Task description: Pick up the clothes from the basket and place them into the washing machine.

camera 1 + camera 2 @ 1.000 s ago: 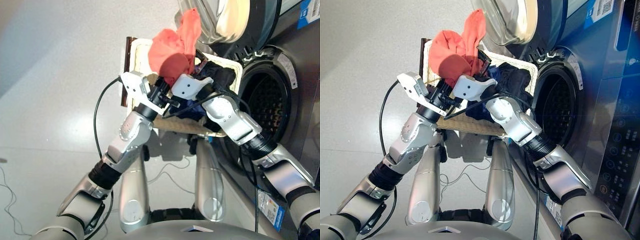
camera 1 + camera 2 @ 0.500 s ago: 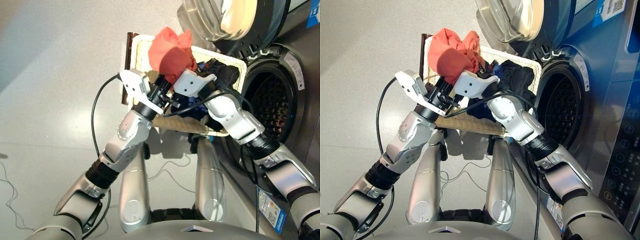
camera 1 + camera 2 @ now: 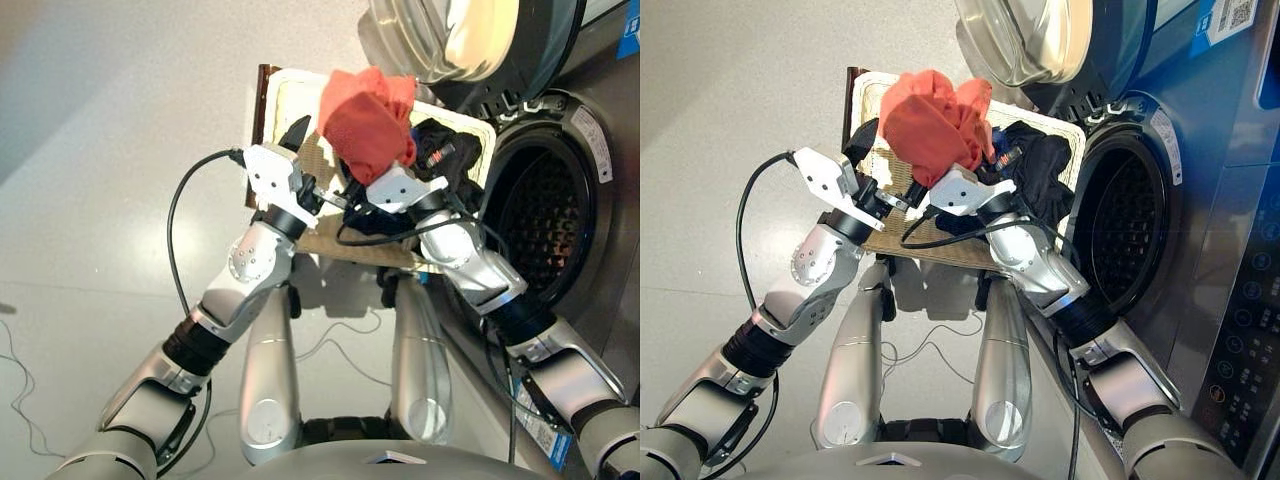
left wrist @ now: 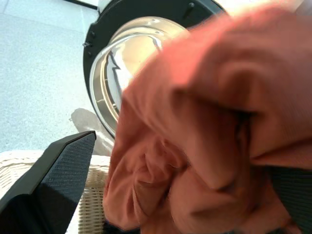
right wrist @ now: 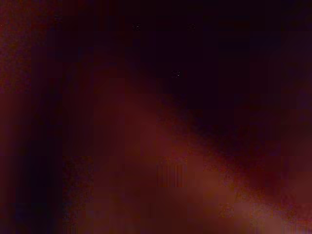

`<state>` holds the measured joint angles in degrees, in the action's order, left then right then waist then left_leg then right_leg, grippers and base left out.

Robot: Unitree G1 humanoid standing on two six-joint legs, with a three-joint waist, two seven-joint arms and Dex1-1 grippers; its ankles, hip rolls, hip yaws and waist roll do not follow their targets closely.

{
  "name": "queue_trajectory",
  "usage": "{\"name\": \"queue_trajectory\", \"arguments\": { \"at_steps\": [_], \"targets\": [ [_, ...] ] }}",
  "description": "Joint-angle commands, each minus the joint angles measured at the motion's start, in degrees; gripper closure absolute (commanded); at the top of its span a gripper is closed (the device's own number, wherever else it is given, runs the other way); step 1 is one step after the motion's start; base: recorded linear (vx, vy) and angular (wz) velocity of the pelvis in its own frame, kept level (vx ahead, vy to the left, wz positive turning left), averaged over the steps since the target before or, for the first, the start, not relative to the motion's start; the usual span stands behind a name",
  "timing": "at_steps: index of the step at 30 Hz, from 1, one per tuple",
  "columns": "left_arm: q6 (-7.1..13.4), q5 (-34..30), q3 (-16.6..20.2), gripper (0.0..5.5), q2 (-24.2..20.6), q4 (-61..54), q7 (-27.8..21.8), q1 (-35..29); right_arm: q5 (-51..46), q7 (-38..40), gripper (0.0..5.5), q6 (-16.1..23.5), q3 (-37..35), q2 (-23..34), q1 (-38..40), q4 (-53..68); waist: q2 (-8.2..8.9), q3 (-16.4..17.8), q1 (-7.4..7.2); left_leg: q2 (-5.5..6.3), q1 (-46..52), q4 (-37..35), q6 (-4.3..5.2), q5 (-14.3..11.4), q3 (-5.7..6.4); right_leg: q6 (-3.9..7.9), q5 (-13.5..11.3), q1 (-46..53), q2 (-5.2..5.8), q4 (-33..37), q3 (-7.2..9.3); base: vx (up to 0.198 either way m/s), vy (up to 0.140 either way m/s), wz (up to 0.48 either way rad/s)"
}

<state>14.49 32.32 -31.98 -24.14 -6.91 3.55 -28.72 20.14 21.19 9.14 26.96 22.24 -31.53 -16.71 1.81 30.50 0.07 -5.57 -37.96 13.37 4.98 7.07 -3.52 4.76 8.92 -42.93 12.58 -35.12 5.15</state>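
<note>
A coral-red garment (image 3: 366,118) is bunched up above the cream wicker basket (image 3: 283,88), resting on my right gripper (image 3: 385,172), which is buried under it and shut on it. The right wrist view is filled with dark red cloth. My left gripper (image 3: 310,160) stands open just left of the garment, one black finger (image 3: 298,133) pointing up and free of the cloth. A black garment (image 3: 446,150) and a bit of blue one (image 3: 1006,150) lie in the basket. The washing machine's drum mouth (image 3: 545,230) gapes at the right, with its door (image 3: 450,35) swung open above the basket.
A black cable (image 3: 185,230) loops from my left wrist. Thin wires (image 3: 340,340) trail on the grey floor below the basket. The machine's control panel (image 3: 1240,330) runs down the far right.
The coral-red garment has come down and to the right, toward the machine, on my right gripper. My left gripper has let go of it and drawn back to the left, open.
</note>
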Motion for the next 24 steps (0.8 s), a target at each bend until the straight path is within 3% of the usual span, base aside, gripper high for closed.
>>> {"name": "queue_trajectory", "arguments": {
  "at_steps": [1, 12, 19, 24],
  "targets": [
    [6.1, -2.9, -1.4, 0.0, 2.1, -8.2, 1.1, -3.0, -3.7, 9.3, 5.5, 3.0, -4.9, -1.0, 1.4, -3.3, -2.39, -0.7, -0.68, 1.03, -0.2, 6.8, -1.35, -7.1, 1.24, 2.7, -9.6, 4.8, -0.45, 15.2, -2.19, 0.0, 0.0, 0.0],
    [7.6, -2.7, -2.1, 0.0, 4.5, -9.1, 5.9, -3.9, -15.4, 25.6, 5.5, 2.4, -15.8, -5.0, 3.0, -26.5, -3.16, -0.7, -0.51, 1.68, -1.2, 7.2, -1.3, -7.3, 1.98, 2.63, -9.5, 4.3, -0.28, 15.0, -2.04, 0.0, 0.0, 0.0],
    [7.7, -2.6, -2.9, 0.0, 5.7, -8.8, 8.1, -5.4, -22.5, 31.5, 5.5, 1.5, -21.3, -0.3, -3.0, -37.4, -4.09, -0.7, 0.17, 2.31, -1.8, 7.6, -1.31, -7.7, 2.28, 2.61, -9.3, 4.0, -0.16, 14.7, -2.12, 0.0, 0.0, 0.0],
    [7.5, -1.2, -3.6, 0.0, 6.8, -8.3, 8.6, -6.3, -30.4, 36.8, 5.5, 3.4, -27.1, 3.4, -7.3, -43.8, -4.91, -0.7, 0.88, 2.82, -2.2, 7.8, -1.28, -7.9, 2.63, 2.63, -9.1, 4.1, 0.11, 14.8, -1.92, 0.003, 0.003, 0.035]
  ]
}}
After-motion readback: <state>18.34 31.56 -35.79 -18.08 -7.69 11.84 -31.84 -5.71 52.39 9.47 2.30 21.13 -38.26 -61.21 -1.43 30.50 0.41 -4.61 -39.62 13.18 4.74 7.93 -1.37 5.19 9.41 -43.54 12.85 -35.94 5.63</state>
